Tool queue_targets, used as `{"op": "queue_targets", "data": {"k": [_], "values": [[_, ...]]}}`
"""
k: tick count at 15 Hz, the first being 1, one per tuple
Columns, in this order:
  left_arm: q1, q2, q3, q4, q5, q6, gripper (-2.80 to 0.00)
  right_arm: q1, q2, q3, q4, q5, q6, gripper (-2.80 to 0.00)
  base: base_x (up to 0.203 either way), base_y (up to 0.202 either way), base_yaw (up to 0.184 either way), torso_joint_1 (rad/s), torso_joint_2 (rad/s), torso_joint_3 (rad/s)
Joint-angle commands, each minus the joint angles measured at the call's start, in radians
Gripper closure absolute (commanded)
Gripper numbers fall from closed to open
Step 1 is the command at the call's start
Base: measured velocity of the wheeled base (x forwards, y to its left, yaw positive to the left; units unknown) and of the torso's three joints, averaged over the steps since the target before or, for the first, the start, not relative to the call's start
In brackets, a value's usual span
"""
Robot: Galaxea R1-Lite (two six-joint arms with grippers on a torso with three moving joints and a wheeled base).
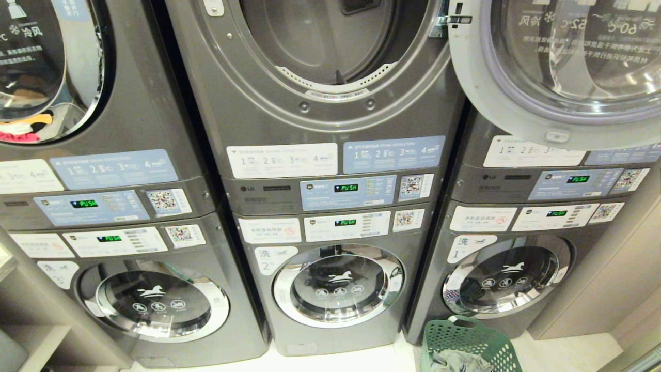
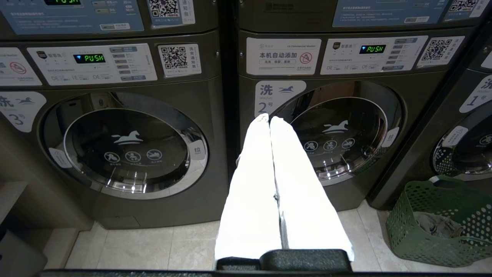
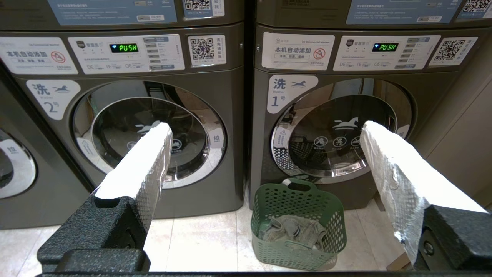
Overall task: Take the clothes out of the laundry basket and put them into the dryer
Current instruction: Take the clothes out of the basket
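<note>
The clothes (image 3: 292, 231) lie in a grey heap in the laundry basket (image 3: 298, 215) on the floor before washer 1 (image 3: 338, 142), below and between the spread, empty fingers (image 3: 150, 161) of the right gripper (image 3: 265, 132). The left gripper (image 2: 270, 119) hangs before washer 2 (image 2: 338, 138), fingers pressed together on nothing. Nothing is picked yet; I judge the next move a reach down into the basket, then a lift to the open dryer (image 1: 330, 46) above.

I see three washer-dryer stacks side by side; the middle dryer (image 1: 330, 46) stands open. The basket (image 3: 298, 227) sits on the floor before the right washer (image 3: 338, 142), clothes (image 3: 290, 231) inside.
</note>
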Motion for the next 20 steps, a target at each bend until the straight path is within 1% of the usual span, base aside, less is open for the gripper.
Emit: {"op": "queue_targets", "data": {"k": [1,20], "values": [[0.001,0.000,0.001,0.000,0.000,0.000,0.00,0.000,0.001,0.000,0.000,0.000,-0.001,-2.80,0.000,0.000,0.000,0.000,0.00,0.000],[0.001,0.000,0.000,0.000,0.000,0.000,0.00,0.000,0.001,0.000,0.000,0.000,-0.001,-2.80,0.000,0.000,0.000,0.000,0.00,0.000]]}}
